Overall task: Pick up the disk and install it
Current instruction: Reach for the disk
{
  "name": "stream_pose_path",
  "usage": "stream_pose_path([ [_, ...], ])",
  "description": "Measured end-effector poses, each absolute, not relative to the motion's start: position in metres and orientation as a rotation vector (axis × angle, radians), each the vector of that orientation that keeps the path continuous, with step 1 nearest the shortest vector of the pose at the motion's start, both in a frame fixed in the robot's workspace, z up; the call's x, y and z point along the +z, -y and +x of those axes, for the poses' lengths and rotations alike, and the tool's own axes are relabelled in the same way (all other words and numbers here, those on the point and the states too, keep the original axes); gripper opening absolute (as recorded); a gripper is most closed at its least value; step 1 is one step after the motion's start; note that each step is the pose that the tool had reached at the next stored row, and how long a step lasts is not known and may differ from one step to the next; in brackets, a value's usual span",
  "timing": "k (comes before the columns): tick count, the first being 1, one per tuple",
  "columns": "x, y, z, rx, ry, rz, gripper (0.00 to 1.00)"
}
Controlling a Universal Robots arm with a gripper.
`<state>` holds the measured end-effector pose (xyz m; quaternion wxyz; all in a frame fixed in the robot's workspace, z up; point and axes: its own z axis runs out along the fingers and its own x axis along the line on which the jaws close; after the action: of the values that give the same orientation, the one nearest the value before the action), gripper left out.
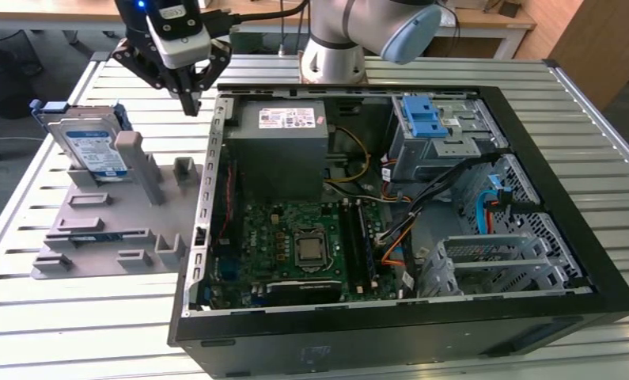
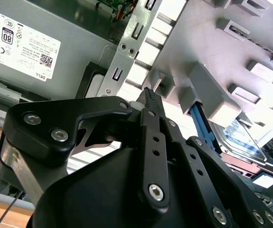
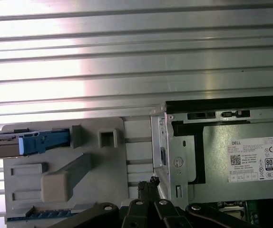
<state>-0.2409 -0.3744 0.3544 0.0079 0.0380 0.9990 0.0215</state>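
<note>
While my claw (image 1: 191,104) hangs closed and gripping nothing, its tips pressed together, it sits above the slatted metal counter (image 1: 82,332) in the gap between the grey fixture (image 1: 114,214) and the side wall of the open computer case (image 1: 399,332). In both wrist views, the tips (image 2: 149,95) (image 3: 151,182) hang just beside the case's bare metal edge.

One disk (image 1: 87,142) is here. It stands on edge in its blue frame at the far end of the fixture, on the exterior view's left. It leans a little and is apart from my claw. In the first wrist view I see it edge-on (image 3: 41,142), and in the second wrist view its white-and-blue label (image 2: 241,137) peeks out past the fixture. A tall grey post (image 1: 131,150) of the fixture rises just beside the disk, between it and me. Several shorter blocks and slots spread over the rest of the plate.

One case lies on its side with its inside showing. Against the wall nearest my claw is one grey power supply (image 1: 282,138) with a white sticker. Below it lies one green motherboard (image 1: 293,245). I count two metal cages. One is at the far corner (image 1: 472,127) and carries a single blue latch (image 1: 425,119). The other is a perforated cage (image 1: 494,257) nearer the front. Orange, black and blue cables (image 1: 399,214) run between them, across the case floor.
</note>
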Motion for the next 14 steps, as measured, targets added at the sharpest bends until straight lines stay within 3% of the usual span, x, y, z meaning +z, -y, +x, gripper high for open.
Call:
stream_pose_path([
  [14, 0.3534, 0.3695, -0.2455, 0.067, -3.123, 0.119, 0.11],
])
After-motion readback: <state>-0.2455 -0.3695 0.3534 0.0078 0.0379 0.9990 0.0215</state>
